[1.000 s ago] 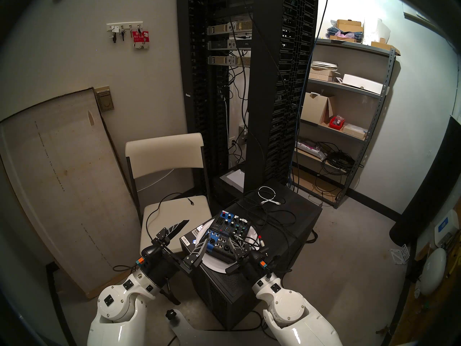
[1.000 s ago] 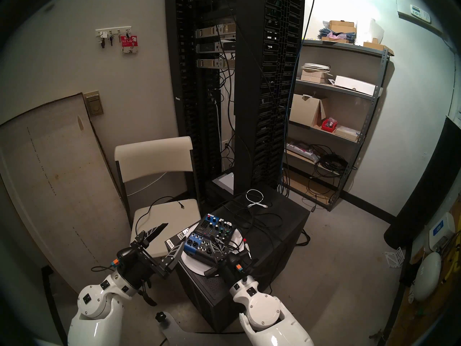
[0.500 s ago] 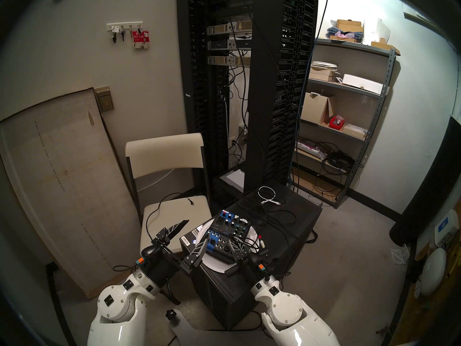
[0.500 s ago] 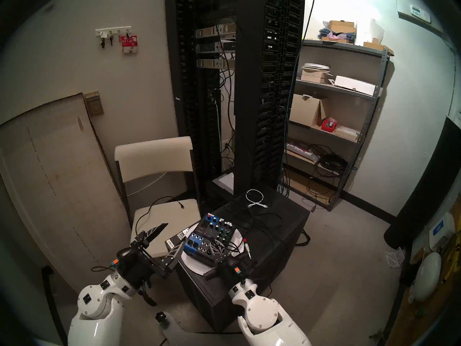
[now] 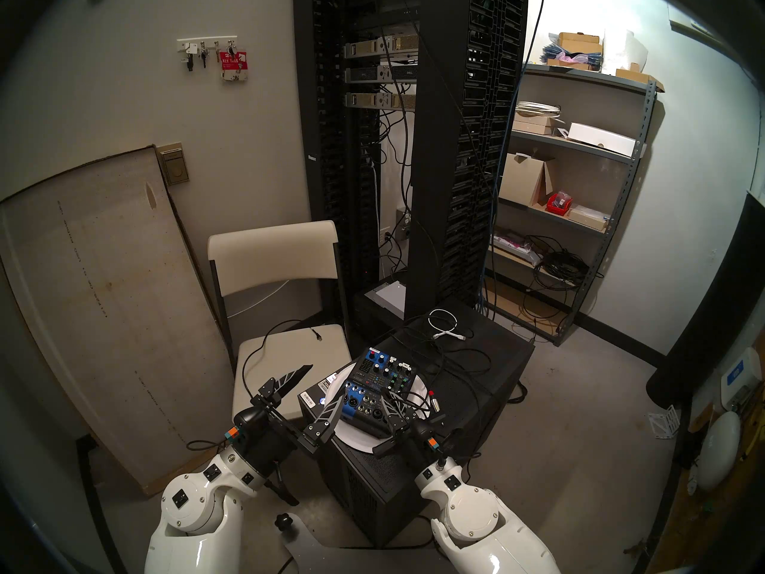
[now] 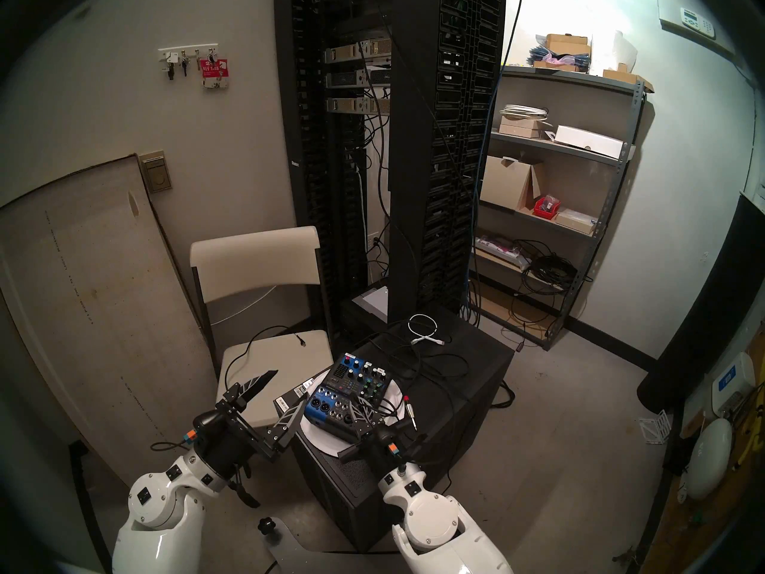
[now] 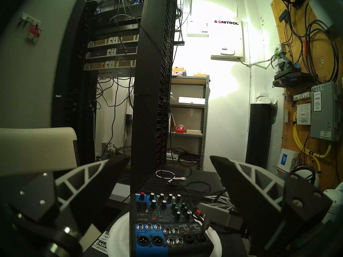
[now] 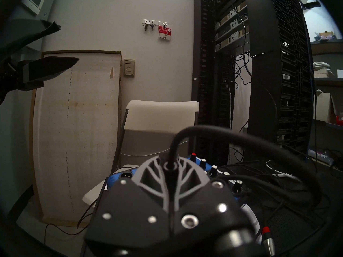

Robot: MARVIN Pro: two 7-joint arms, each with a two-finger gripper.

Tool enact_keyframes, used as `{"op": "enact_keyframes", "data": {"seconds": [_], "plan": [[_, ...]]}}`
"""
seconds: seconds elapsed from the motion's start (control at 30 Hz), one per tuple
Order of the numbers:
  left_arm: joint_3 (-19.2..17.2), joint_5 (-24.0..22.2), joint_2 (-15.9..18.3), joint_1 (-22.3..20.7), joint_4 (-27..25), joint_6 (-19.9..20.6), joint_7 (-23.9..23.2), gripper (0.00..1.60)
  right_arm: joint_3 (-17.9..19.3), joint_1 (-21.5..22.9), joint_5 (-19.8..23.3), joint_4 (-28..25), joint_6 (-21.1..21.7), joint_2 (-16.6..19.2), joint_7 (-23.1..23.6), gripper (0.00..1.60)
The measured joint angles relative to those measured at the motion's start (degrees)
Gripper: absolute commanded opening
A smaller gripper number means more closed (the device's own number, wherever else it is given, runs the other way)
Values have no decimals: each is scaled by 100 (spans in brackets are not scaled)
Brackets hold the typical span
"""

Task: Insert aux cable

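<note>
The aux cable point(image 8: 241, 138) is a black cable that arcs out from between my right gripper's fingers. My right gripper point(image 5: 391, 405) is shut on its plug over the near right corner of the blue and black mixer point(image 5: 372, 378). In the left wrist view the dark plug point(image 7: 206, 227) points down from the right gripper's fingers point(image 7: 219, 208) and meets a socket on the mixer point(image 7: 154, 219). How deep it sits I cannot tell. My left gripper point(image 5: 325, 382) is open and empty, just left of the mixer.
The mixer rests on a white plate point(image 5: 352, 436) on a black case point(image 5: 476, 374) strewn with black cables. A red-banded jack plug point(image 5: 432, 397) lies right of the mixer. A coiled white cable point(image 5: 443, 322) lies further back. A beige chair point(image 5: 289, 345) stands to the left, and a tall rack point(image 5: 434, 146) stands behind.
My right gripper has stayed almost still over the mixer's near right corner, still holding the plug. The left arm has not moved.
</note>
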Motion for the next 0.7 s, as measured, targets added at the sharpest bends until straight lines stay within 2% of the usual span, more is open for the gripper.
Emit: {"op": "enact_keyframes", "data": {"seconds": [0.7], "plan": [[-8, 3, -9, -3, 2, -5, -17, 160, -63, -37, -53, -1, 14, 72, -57, 0]]}}
